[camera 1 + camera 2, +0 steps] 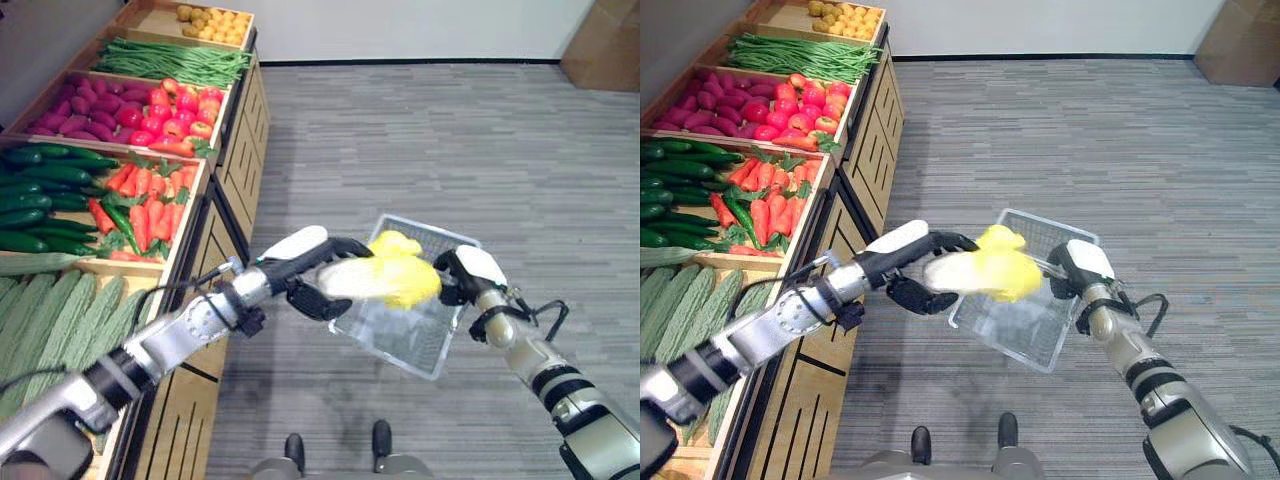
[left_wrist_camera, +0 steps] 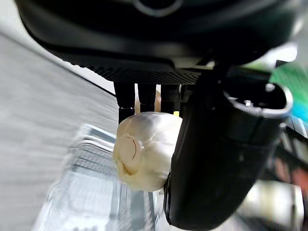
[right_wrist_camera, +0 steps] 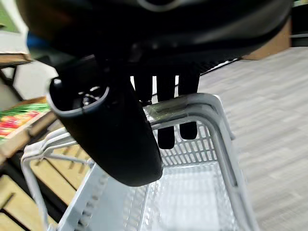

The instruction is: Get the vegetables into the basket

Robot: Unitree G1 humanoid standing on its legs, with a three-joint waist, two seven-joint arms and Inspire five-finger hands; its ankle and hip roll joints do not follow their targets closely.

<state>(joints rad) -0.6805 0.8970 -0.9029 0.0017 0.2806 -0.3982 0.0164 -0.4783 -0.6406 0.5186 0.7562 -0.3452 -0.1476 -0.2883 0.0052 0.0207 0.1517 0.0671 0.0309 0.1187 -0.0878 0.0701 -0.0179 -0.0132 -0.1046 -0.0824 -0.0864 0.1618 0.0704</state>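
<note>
A pale cabbage with yellow leaves (image 1: 385, 277) hangs over the clear plastic basket (image 1: 400, 335), held in my left hand (image 1: 318, 270), whose fingers and thumb curl round its white stem end (image 2: 142, 149). My right hand (image 1: 468, 272) is shut on the basket's grey handles and holds the basket up above the floor. The basket's inside (image 3: 192, 192) looks bare where it can be seen.
A wooden produce stand (image 1: 235, 150) runs along the left with bins of carrots (image 1: 150, 200), cucumbers (image 1: 40, 195), tomatoes (image 1: 180, 110), green beans (image 1: 170, 62), bitter gourds (image 1: 60, 320) and potatoes (image 1: 210, 22). Grey carpet (image 1: 450, 130) spreads to the right.
</note>
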